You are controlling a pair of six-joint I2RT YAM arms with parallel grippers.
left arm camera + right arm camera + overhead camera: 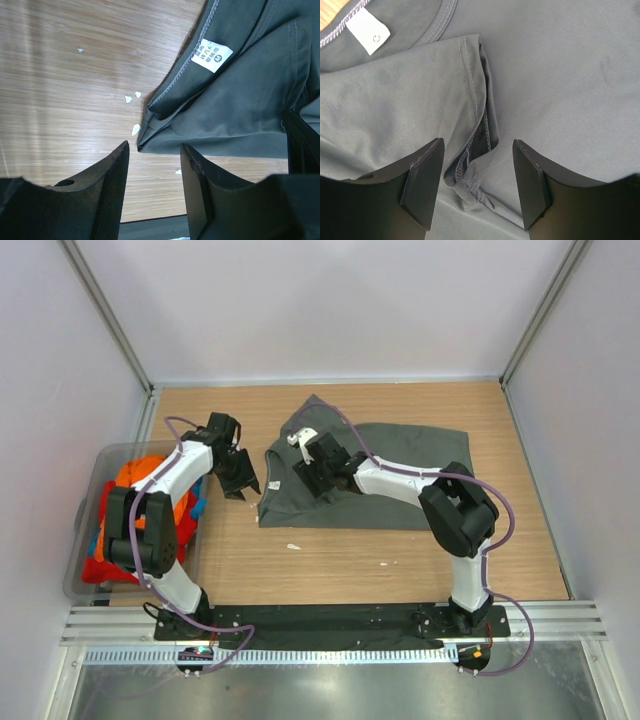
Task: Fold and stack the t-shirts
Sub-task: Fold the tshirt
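Note:
A dark grey-green t-shirt (pixel 385 475) lies partly folded on the wooden table (pixel 340 560), its white neck label (pixel 294 438) showing. My right gripper (pixel 312 480) is open over the shirt's left part; in the right wrist view a folded sleeve hem (pixel 477 165) lies between its jaws, not gripped. My left gripper (pixel 238 487) is open and empty just left of the shirt's left edge; the left wrist view shows the shirt's corner (pixel 150 140) beyond its fingertips. Orange, red and blue t-shirts (pixel 140 510) lie bunched in the bin at the left.
A translucent grey plastic bin (pixel 85 515) stands at the table's left edge. Small white scraps (pixel 293 546) lie on the wood near the shirt, also in the left wrist view (pixel 128 99). White walls with metal posts enclose the table.

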